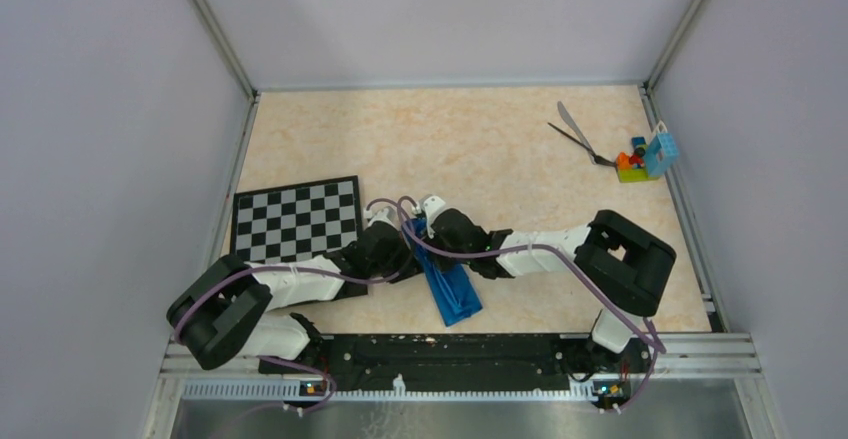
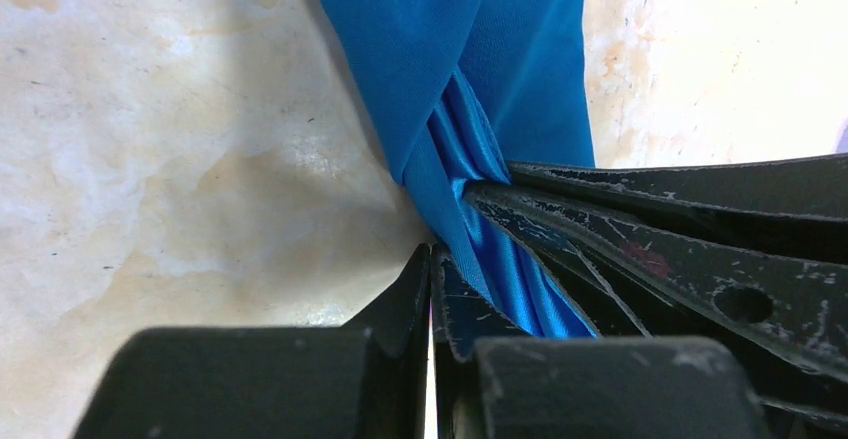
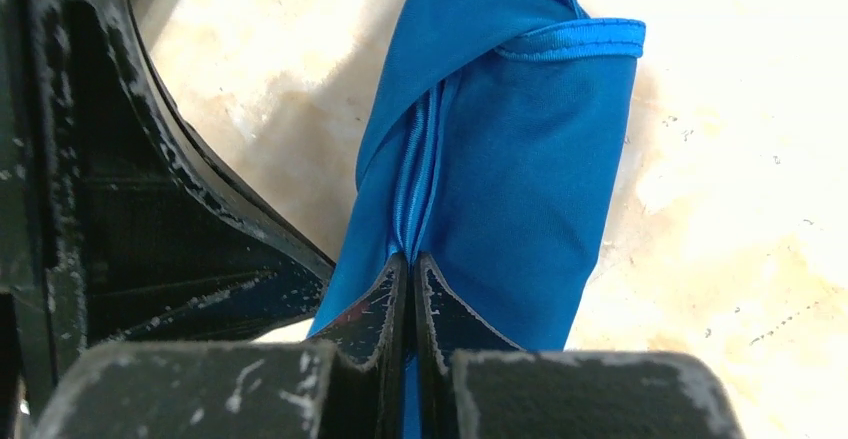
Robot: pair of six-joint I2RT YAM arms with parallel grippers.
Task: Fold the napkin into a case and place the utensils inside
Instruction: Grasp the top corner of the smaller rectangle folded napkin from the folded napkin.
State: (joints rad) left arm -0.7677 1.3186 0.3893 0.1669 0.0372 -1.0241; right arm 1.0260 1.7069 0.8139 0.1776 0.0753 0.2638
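The right gripper (image 3: 410, 264) has its jaws pressed together on a raised pleat of the napkin (image 3: 520, 189), and a sliver of blue cloth shows between the two black fingers right at the tips. The left gripper (image 2: 432, 254) also has its jaws together, with the tips set against the side edge of the same cloth. Whether any fabric is caught between them cannot be told, since only a thin line of light shows in the gap. The two grippers meet nose to nose: in the left wrist view the right gripper's scuffed fingers (image 2: 650, 239) come in from the right and nip the shiny inner fold just beside the left tips. From that pinch the napkin runs away from both grippers as a narrow folded strip, with one flap wrapped diagonally over the other and a hemmed edge across its far end. In the overhead view the strip lies flat on the table (image 1: 480, 139), slanting from the grippers toward the near edge, just beside the chessboard (image 1: 297, 221). The utensils (image 1: 578, 139), one silver and one thin and black, lie crossed far off near the back right corner, well apart from the napkin and next to some colourful toy blocks (image 1: 640, 159).
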